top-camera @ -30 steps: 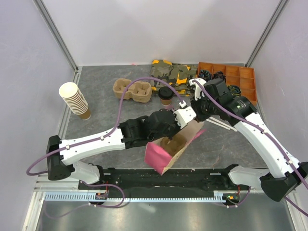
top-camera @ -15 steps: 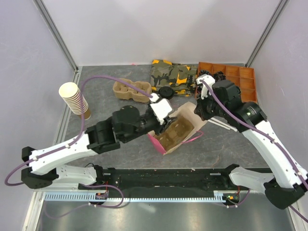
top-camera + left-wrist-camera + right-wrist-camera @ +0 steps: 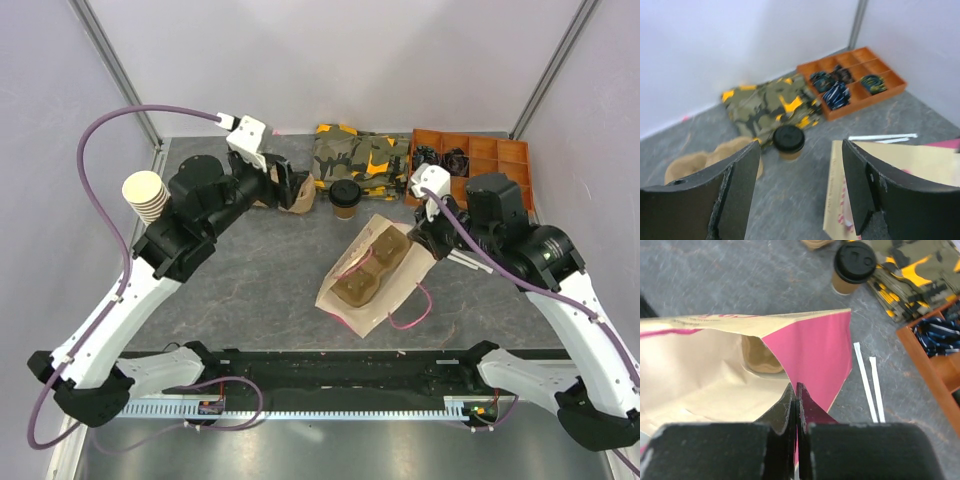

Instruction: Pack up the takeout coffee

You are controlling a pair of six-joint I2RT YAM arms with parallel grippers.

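Left jaws spread, empty; right jaws pinching paper bag [image 3: 810, 350] edge; takeout coffee [image 3: 345, 197] upright near bag

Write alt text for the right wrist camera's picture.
The right end effector pinches the edge of an open pink-and-tan paper bag with its mouth facing up. Beyond it stands the black-lidded takeout coffee; two white straws lie to the right.

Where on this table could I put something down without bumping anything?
The widest bare stretch of table lies between the stack of paper cups and the paper bag. A smaller patch lies between bag and near edge. The back edge is crowded: cup carrier, lidded coffee, camouflage cloth, orange tray.
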